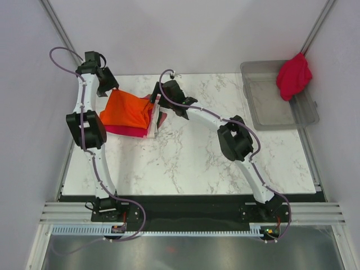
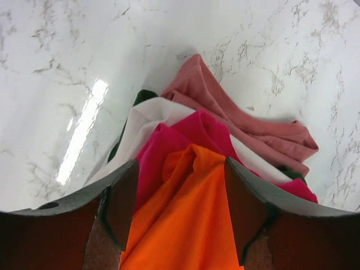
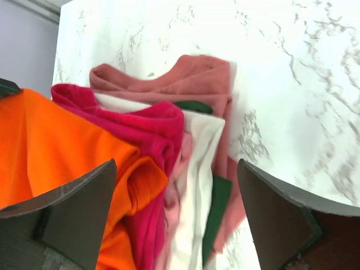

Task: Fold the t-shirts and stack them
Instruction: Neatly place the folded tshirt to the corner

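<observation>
Orange t-shirt lying folded atop stack, bench far-left corner. Left gripper, right gripper hovering, jaws apart. Crimson t-shirt waiting on bin.

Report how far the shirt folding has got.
Done: a folded stack sits left on the table, orange t-shirt on top. In hand: left tool and right tool stand open at it, gripping nothing. Left: the crimson t-shirt draped over the rim of the grey bin.
</observation>
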Action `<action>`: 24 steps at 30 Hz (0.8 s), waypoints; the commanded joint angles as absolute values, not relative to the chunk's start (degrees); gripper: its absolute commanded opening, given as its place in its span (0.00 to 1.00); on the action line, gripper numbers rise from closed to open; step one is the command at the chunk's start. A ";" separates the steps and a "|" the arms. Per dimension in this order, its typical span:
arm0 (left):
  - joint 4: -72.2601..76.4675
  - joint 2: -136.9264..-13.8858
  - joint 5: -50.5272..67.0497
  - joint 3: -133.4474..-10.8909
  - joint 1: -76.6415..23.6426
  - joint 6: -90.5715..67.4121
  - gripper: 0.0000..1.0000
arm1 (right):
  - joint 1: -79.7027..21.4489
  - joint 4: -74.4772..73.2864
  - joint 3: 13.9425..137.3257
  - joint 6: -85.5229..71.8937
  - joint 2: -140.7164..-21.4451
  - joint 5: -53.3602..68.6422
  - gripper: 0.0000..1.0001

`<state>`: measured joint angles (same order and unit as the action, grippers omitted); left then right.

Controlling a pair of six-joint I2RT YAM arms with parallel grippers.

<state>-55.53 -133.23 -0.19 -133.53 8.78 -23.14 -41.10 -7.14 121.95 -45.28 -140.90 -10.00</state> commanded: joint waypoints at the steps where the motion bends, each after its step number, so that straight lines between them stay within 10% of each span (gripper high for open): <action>1: -52.74 -122.01 -3.69 -131.58 8.61 -24.17 0.70 | -42.36 -2.93 114.38 -42.10 -128.19 -9.06 0.94; 9: -51.68 -104.18 -2.64 -115.95 8.17 -23.91 0.70 | -42.19 1.68 106.07 -38.49 -121.71 3.94 0.72; 13: -49.58 -97.66 1.74 -105.58 6.77 -24.08 0.68 | -41.31 1.05 110.83 -46.30 -126.47 9.31 0.91; 24: -29.89 -80.60 20.03 -70.15 4.31 -32.34 0.67 | -38.58 13.88 111.45 -65.03 -135.70 16.87 0.95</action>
